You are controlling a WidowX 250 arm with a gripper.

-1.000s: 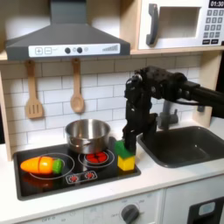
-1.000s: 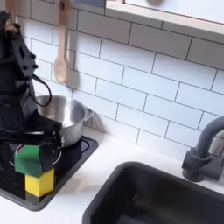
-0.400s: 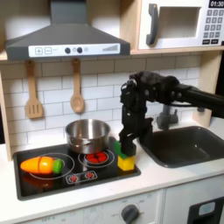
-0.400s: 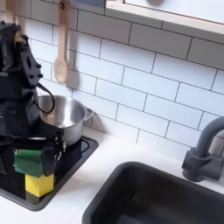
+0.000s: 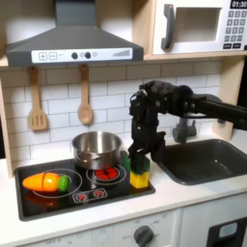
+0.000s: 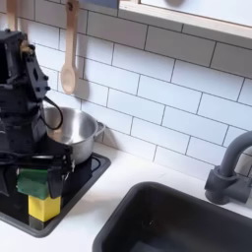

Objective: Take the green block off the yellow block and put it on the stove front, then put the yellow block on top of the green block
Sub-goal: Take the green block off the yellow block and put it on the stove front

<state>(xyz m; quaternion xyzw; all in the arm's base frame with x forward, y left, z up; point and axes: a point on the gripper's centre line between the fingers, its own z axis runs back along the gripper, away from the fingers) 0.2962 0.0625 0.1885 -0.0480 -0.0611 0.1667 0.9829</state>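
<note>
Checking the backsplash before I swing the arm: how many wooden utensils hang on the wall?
2. In the first exterior view, a slotted spatula hangs at the left and a spoon hangs right of it, above the pot. More may hang outside the pictures.

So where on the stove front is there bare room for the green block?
The cooktop's front strip is bare, between the control marks and the stacked blocks. Crowded: toy vegetable on one burner, pot behind, claw around the green block.

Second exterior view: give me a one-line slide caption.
Gripper closed around the green block, which sits on the yellow block at the stove front.
</note>
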